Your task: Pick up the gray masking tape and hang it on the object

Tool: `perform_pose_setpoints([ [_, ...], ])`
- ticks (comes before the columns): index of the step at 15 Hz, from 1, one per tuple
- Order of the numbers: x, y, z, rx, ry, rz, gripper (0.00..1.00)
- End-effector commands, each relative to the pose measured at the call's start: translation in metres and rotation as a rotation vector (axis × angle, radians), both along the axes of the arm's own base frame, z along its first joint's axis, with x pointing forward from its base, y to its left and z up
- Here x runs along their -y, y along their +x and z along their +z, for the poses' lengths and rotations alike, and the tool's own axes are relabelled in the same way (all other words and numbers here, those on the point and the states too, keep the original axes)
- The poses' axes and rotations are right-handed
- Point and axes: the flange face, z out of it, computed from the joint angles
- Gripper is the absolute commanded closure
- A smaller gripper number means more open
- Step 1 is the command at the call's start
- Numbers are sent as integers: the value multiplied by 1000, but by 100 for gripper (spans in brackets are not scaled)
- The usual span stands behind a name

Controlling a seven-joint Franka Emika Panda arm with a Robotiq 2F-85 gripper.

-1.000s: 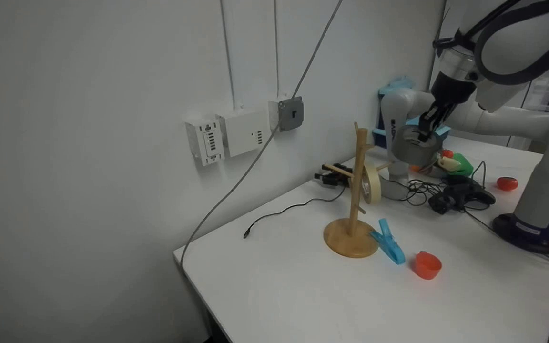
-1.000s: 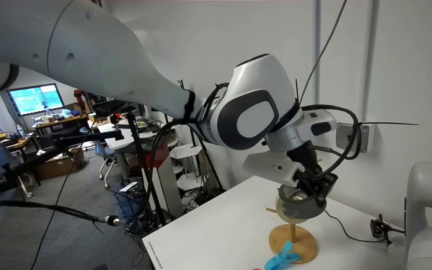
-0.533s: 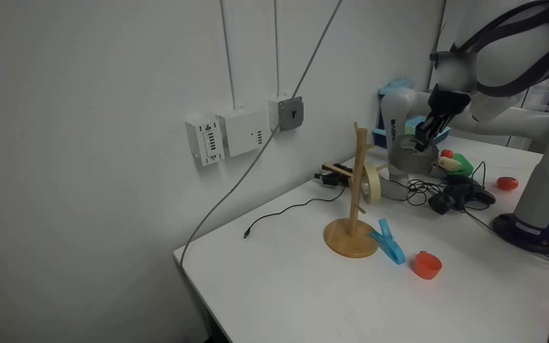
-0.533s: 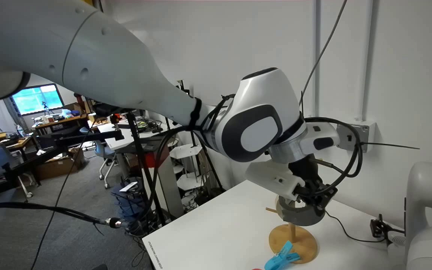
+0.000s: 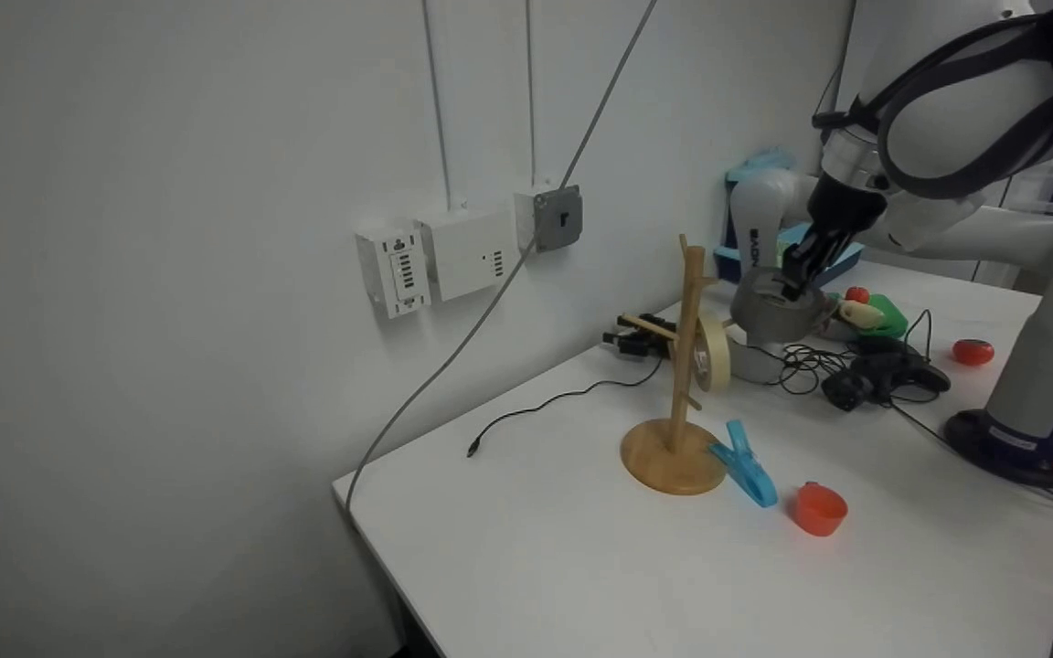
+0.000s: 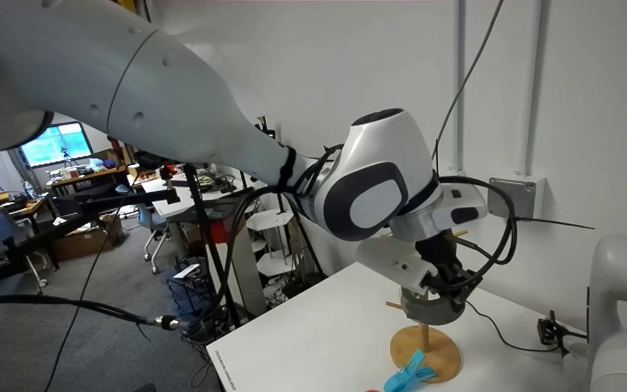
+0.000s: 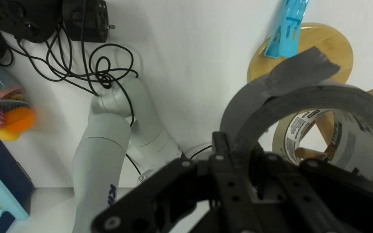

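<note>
The end effector [image 7: 238, 150] grips the gray masking tape [image 7: 329, 97] by its wall, with a cream tape roll [image 7: 279, 140] showing through the hole to the end effector's right, the base of the wooden stand [image 7: 330, 38] and a blue clip [image 7: 285, 38] ahead on that side, and black cables [image 7: 105, 77] on its left.

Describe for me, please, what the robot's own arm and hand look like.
The arm is pale gray-white, with thick rounded segments and a dark rounded panel. Black cables loop along it under black straps. The hand is black, with two fingers and small screws.
</note>
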Motion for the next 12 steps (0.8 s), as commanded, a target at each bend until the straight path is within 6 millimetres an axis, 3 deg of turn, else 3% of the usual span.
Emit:
perform_pose_setpoints([
  [1,5,8,1,24,17,19,96],
  [3,5,7,-1,18,20,27,96],
  [4,4,7,-2,15,21,29,71],
  [5,5,7,-3,11,19,30,56],
  [12,5,6,-13,-12,17,32,4],
])
